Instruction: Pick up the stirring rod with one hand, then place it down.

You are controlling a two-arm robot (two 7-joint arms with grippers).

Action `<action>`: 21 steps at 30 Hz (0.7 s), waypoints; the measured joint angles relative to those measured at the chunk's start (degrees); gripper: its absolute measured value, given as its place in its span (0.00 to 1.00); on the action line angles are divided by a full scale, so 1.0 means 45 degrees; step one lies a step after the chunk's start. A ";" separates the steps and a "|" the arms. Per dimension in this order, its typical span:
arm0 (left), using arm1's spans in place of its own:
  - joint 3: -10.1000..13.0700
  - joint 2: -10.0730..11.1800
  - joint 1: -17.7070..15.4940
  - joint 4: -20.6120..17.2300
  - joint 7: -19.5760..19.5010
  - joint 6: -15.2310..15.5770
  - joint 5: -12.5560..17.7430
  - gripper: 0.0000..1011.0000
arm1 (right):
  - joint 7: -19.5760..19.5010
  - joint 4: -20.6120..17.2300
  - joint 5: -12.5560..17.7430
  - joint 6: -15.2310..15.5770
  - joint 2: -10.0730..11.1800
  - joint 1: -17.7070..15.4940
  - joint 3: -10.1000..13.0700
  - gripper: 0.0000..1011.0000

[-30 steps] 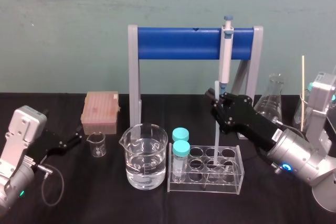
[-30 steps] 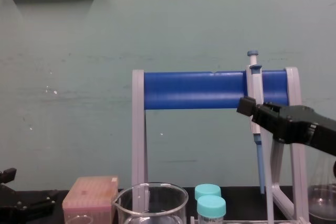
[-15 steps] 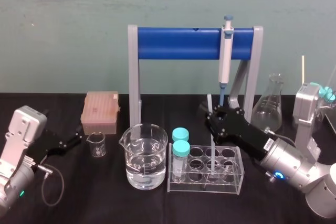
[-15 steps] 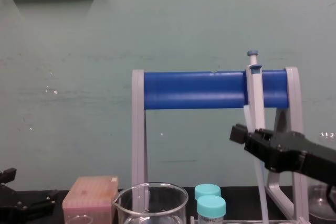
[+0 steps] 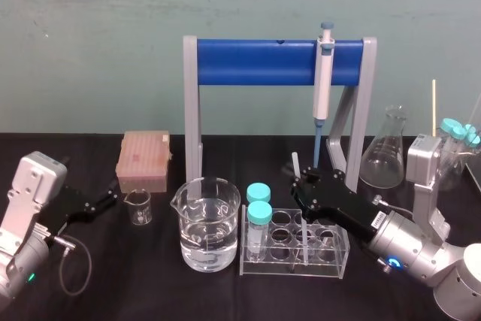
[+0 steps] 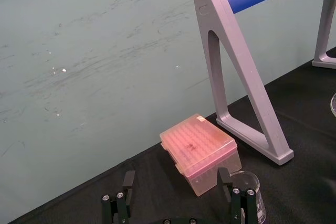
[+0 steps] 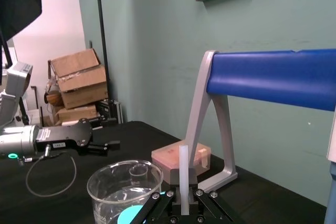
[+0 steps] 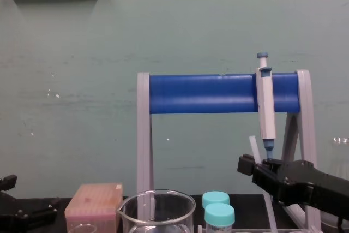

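The right gripper (image 5: 301, 184) is shut tight on the stirring rod (image 5: 296, 162), its flat black fingers (image 7: 173, 195) pressed to either side of the shaft with no gap showing in the right wrist view. The rod (image 7: 183, 174) stands close to upright in this grip, leaning a little. A short length sticks up above the jaws, and the rest runs down below them into the clear test-tube rack (image 5: 334, 259) directly beneath the gripper. Whether its lower end touches the rack's floor cannot be told. In the chest view the gripper (image 8: 246, 165) hangs just under the tip of the pipette (image 8: 265, 102), and the rod (image 8: 253, 147) rises from it at a slant.

The pipette hangs on the blue-barred stand (image 5: 255, 63), above and behind the gripper. Two teal-capped tubes (image 5: 258, 212) stand in the rack's end to the gripper's left, and a large beaker of water (image 5: 207, 232) is just beyond them. A conical flask (image 5: 385, 152) sits behind and to the gripper's right.

The left gripper (image 6: 176, 182) rests low at the far left of the table, its fingers (image 6: 127, 181) spread wide and holding nothing. A small beaker (image 5: 138, 207) stands just beside it and a pink tip box (image 5: 143, 159) lies just ahead of it.
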 joint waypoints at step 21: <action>0.0000 0.0000 0.0000 0.0000 0.0000 0.0000 0.0000 0.99 | -0.0168 0.0136 -0.0290 0.0119 -0.0018 0.0004 -0.0034 0.07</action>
